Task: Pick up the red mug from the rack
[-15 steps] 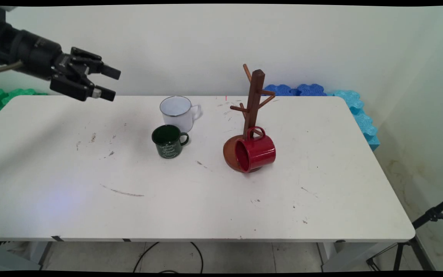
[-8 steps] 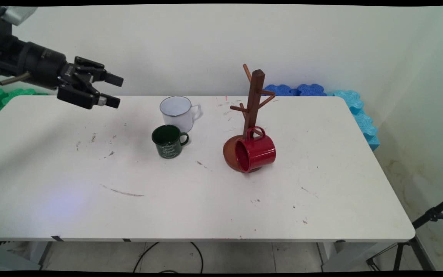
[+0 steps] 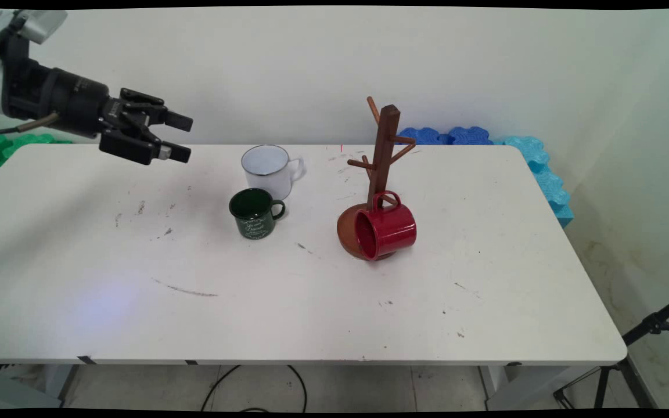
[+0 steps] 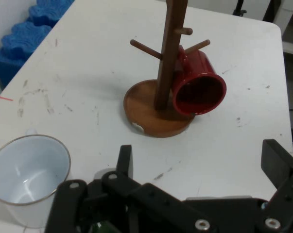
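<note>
White bench [image 3: 311,302] seen from its near side, with the wooden mug tree [image 3: 382,168] as landmark. Nearest the viewer, a red mug [image 3: 387,231] hangs by its handle from a low peg of the tree; its long axis is close to level and its open mouth faces the bench's near-left side. The mug's body is over the tree's round base [image 4: 153,114], and its rim seems to touch or nearly touch that base. The tree's post stands upright, with short pegs slanting upward.

Left of the tree, well apart from it, a dark green mug [image 3: 253,212] stands upright, mouth up, handle toward the tree. Just behind it, a white mug [image 3: 269,170] also stands upright, handle toward the tree; the two are close, and contact cannot be judged.

Farther left and higher, the black tool [image 3: 177,137] hangs above the bench's far-left part, its axis slanting downward and pointing toward the mugs. Its two fingers [image 3: 179,121] are spread apart and hold nothing. The white mug is the nearest thing to it.

Beyond the bench, blue foam blocks [image 3: 456,135] lie behind the tree and green ones [image 3: 3,145] at far left.
</note>
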{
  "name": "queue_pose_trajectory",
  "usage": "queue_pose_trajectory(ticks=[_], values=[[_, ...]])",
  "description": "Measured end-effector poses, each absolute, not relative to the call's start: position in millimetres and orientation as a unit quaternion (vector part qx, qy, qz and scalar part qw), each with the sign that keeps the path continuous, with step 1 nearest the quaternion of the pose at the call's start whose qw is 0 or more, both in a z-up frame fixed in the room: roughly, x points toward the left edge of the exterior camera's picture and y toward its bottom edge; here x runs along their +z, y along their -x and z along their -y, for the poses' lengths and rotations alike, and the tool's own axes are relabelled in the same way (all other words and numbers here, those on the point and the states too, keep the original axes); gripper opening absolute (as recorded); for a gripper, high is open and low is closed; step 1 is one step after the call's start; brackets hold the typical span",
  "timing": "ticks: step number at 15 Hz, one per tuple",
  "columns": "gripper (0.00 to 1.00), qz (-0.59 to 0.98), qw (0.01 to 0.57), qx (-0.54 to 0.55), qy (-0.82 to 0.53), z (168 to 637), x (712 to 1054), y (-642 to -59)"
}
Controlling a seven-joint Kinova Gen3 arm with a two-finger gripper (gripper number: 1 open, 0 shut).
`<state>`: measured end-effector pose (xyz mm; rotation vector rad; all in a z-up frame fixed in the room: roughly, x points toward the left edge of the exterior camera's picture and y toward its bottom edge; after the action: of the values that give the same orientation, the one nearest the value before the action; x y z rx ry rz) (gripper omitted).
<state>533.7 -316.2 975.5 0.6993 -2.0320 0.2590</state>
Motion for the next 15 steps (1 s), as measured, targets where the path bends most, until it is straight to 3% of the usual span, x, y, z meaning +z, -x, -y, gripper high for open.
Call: queue_pose_trajectory(ticks=[7,15], values=[[1.0,0.825,0.466,0.116,-0.299,332.0,976.6,-511.6],[1.0,0.824,0.451,0.097,-0.33,373.2,978.4,-426.9]])
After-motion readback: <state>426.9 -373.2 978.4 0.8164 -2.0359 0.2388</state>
